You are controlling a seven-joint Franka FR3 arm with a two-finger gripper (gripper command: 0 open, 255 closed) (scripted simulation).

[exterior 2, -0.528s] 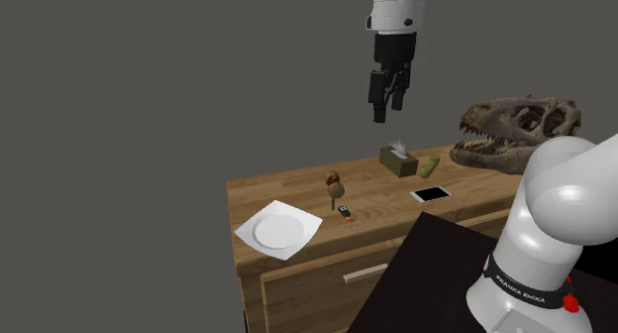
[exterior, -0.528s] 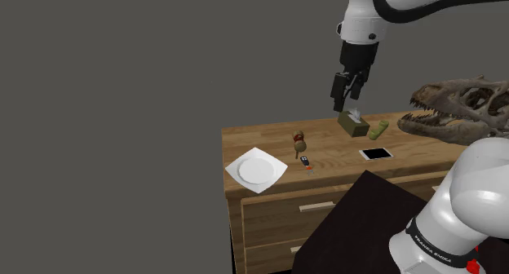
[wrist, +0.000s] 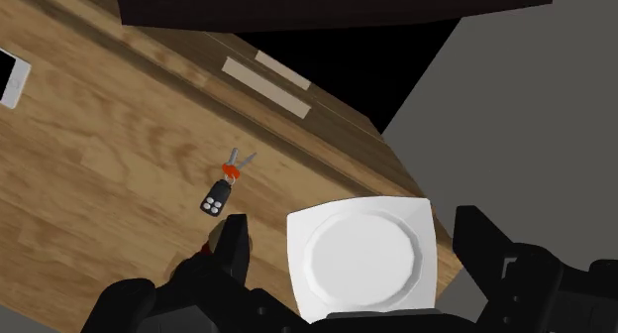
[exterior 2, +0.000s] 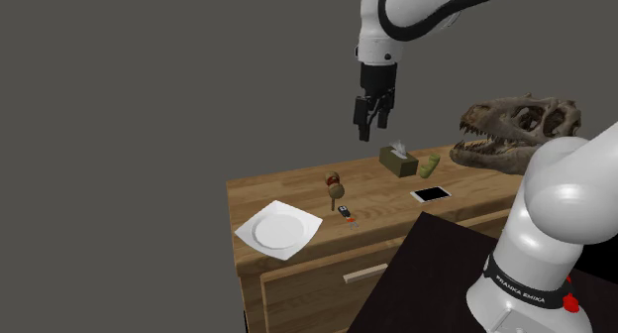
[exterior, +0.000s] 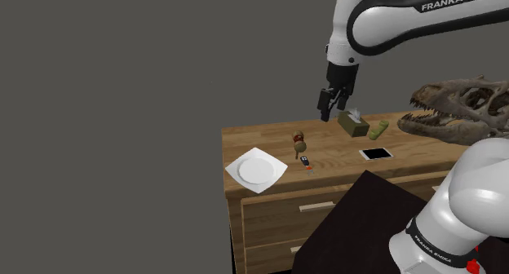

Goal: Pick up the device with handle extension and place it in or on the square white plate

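Handled device [exterior: 299, 142] — small and brown, with a rounded body and a reddish end — sits on the wooden bench [exterior: 338, 146], well below the hand [exterior: 333, 109] and off to its plate side. Its long axis runs from the thin end toward the bench's front edge to the reddish end farther back. I cannot tell whether it lies flat or leans up.

The hand hangs high above the bench with its fingers spread wide and nothing between them. In the wrist view the square white plate [wrist: 361, 257] shows far beneath the gap between the fingers, and a black key fob with keys [wrist: 216, 197] lies just past one fingertip [wrist: 235, 232]. The fob sits just beside the device, and the plate [exterior: 255, 170] lies near both, farther from the hand.

Half a second ago the hand hung over the tissue box [exterior: 353, 124]. It has now swung off the box toward the device and plate, and it sits a little lower [exterior 2: 365, 126]. Device [exterior 2: 336, 185], fob, plate and box have not moved.
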